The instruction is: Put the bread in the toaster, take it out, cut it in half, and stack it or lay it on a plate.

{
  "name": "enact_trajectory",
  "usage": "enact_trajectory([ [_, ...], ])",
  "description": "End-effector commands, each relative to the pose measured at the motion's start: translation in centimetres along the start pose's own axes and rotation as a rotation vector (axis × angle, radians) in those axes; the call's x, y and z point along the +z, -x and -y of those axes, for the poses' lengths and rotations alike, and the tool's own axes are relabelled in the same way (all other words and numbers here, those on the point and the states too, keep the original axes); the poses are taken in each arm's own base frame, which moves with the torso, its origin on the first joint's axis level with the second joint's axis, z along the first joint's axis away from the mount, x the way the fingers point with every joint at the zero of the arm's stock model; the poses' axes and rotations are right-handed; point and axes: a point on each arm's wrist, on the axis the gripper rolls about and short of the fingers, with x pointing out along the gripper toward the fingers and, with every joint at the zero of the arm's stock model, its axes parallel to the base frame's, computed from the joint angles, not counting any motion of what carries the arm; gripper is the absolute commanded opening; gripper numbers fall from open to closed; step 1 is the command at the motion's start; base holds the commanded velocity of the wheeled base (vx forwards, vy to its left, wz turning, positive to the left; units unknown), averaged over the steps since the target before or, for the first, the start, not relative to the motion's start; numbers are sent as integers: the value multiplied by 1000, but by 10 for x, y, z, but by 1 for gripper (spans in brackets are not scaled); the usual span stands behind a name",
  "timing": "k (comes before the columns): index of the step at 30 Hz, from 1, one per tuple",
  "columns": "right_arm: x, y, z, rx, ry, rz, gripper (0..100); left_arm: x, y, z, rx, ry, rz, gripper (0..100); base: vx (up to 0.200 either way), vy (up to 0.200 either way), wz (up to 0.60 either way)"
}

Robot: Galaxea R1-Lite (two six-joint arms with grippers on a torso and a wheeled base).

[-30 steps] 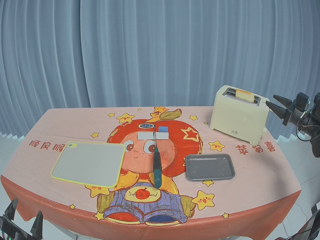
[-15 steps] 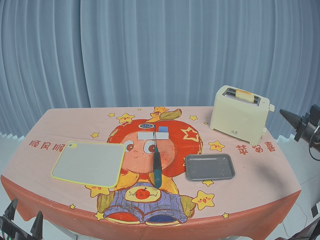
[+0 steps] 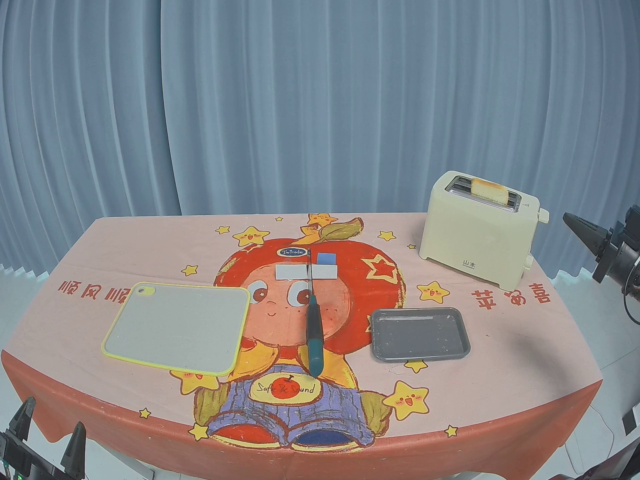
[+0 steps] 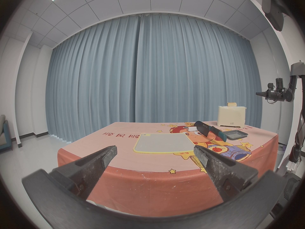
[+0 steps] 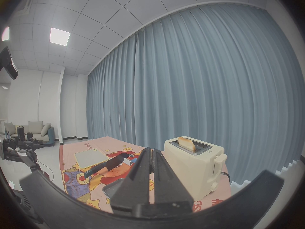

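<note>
A cream toaster (image 3: 479, 231) stands at the table's back right, and a browned bread slice (image 3: 490, 190) sticks up out of its slot, with the side lever (image 3: 543, 216) raised. My right gripper (image 3: 573, 221) hovers off the table's right side, level with the toaster's top and a short gap from the lever. It is shut and holds nothing. The right wrist view has the shut gripper (image 5: 152, 153) pointing toward the toaster (image 5: 193, 166) and the bread (image 5: 186, 143). My left gripper (image 3: 47, 428) sits low below the front left corner, open and empty (image 4: 155, 149).
A knife (image 3: 313, 331) with a teal handle lies mid-table, blade pointing away. A yellow-rimmed cutting board (image 3: 177, 328) lies to its left. A dark grey tray (image 3: 420, 333) lies to its right, in front of the toaster. White and blue patches (image 3: 307, 271) sit under the blade.
My right gripper has pulled back to the right, away from the toaster's side, and its fingers have come together. The lever now shows uncovered. The left gripper has not moved.
</note>
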Motion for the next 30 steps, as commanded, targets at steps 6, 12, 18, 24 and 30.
enact_trajectory([
  [6, -4, -1, -3, 15, -11, -14, 0, -5, -1, 0, 0, 0, -17, 100, 0, 0, 0],
  [12, -13, 2, -5, 16, -35, -40, 0, -5, -1, 0, 0, 0, -17, 100, 0, 0, 0],
  [18, -16, 4, -7, 16, -44, -51, 0, -5, -1, 0, 0, 0, -17, 100, 0, 0, 0],
  [24, -27, 8, -7, 8, -46, -85, 0, -5, -1, 0, 0, 0, -17, 100, 0, 0, 0],
  [30, -32, 9, -9, 14, -34, -100, 0, -5, -1, 0, 0, 0, -17, 100, 0, 0, 0],
])
